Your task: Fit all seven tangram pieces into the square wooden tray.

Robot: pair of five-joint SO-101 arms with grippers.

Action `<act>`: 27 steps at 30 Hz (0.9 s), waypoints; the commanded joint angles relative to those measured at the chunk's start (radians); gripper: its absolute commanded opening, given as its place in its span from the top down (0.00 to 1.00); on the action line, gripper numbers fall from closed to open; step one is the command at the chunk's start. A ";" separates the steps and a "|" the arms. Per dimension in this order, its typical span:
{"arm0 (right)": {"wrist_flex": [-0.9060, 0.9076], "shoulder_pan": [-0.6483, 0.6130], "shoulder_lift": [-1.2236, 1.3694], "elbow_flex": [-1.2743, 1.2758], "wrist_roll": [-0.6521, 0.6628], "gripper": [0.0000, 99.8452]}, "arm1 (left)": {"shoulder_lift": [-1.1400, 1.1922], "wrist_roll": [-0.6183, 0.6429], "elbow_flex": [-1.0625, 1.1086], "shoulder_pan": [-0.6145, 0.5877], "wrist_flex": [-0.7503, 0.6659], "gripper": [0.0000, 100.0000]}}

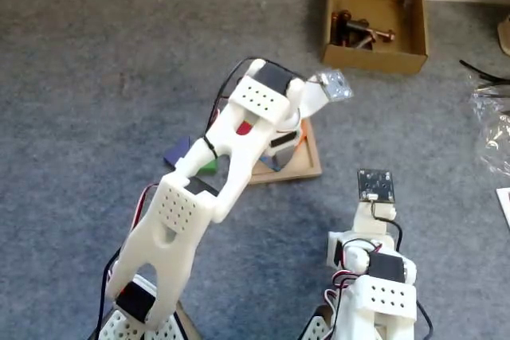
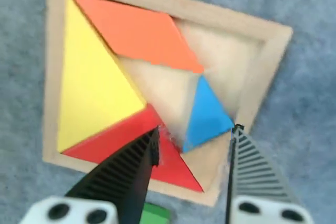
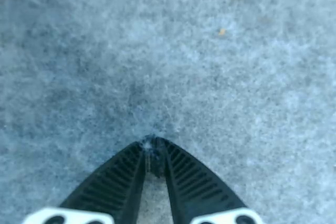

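Left wrist view: the left tool (image 2: 196, 129) hangs part open, empty, over the blue triangle (image 2: 207, 109) in the tray (image 2: 268, 77). It should drop straight and pinch gently, I think.

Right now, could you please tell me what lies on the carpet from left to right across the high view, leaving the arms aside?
dark blue piece → green piece → wooden tray → cardboard box → clear plastic bag
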 commanded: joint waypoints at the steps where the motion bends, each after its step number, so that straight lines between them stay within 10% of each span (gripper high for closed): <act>1: 0.015 0.033 -0.001 0.031 -0.003 0.99 | -0.012 0.064 -0.010 0.012 -0.078 0.79; 27: 0.015 0.033 -0.001 0.031 -0.003 0.99 | 0.073 0.127 -0.010 0.007 -0.114 0.85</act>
